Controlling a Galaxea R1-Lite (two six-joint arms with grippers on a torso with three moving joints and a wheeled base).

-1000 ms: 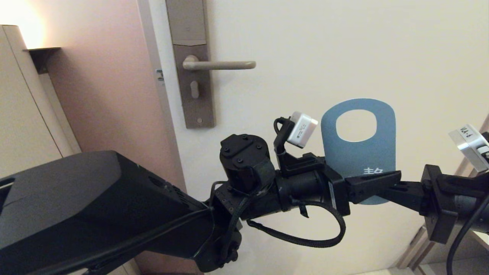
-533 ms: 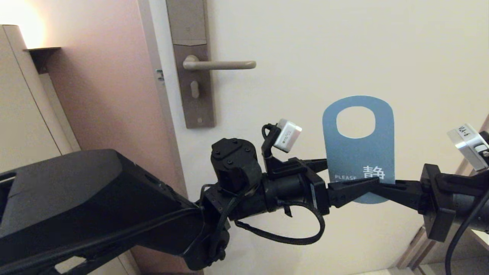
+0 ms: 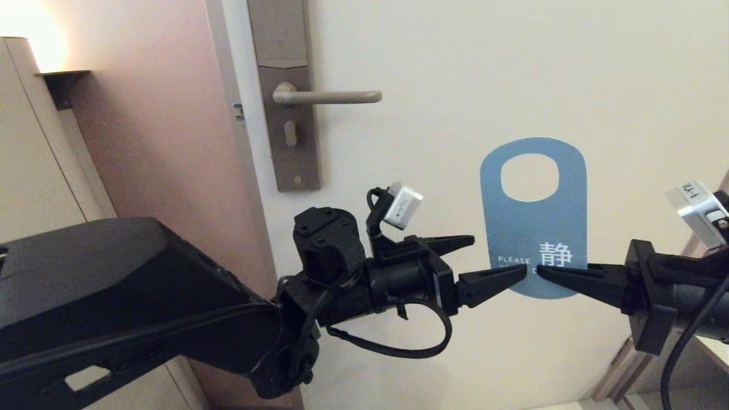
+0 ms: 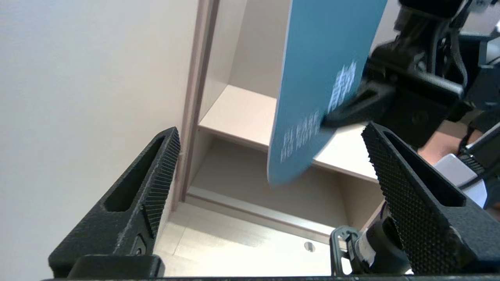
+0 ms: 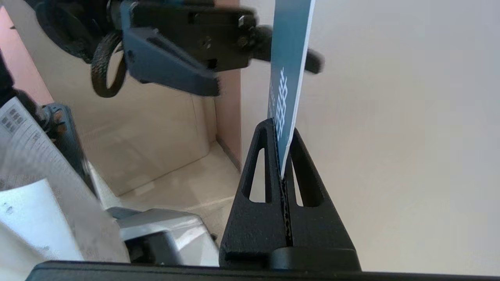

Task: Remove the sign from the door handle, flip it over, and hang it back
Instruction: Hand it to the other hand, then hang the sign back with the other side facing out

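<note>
The sign [image 3: 532, 228] shows its blue side with white lettering and stands upright in front of the door, oval hole uppermost. My right gripper [image 3: 541, 270] is shut on its lower edge; in the right wrist view the sign [image 5: 291, 58] is pinched edge-on between the closed right gripper [image 5: 279, 127]. My left gripper [image 3: 498, 254] is open just left of the sign's bottom, holding nothing. In the left wrist view the sign [image 4: 312, 78] hangs beyond the spread left gripper [image 4: 271, 132]. The door handle [image 3: 330, 97] is bare, up and to the left on its plate [image 3: 290, 142].
The cream door [image 3: 512, 68] fills the background behind both arms. A pinkish wall [image 3: 159, 142] and a cupboard [image 3: 28, 142] stand to the left. Open shelves [image 4: 242, 113] lie to the right beyond the sign. The left arm's black body [image 3: 114, 296] fills the lower left.
My left gripper has opened, let go of the sign and drawn back to the left. The sign, still in my right gripper, has risen slightly.
</note>
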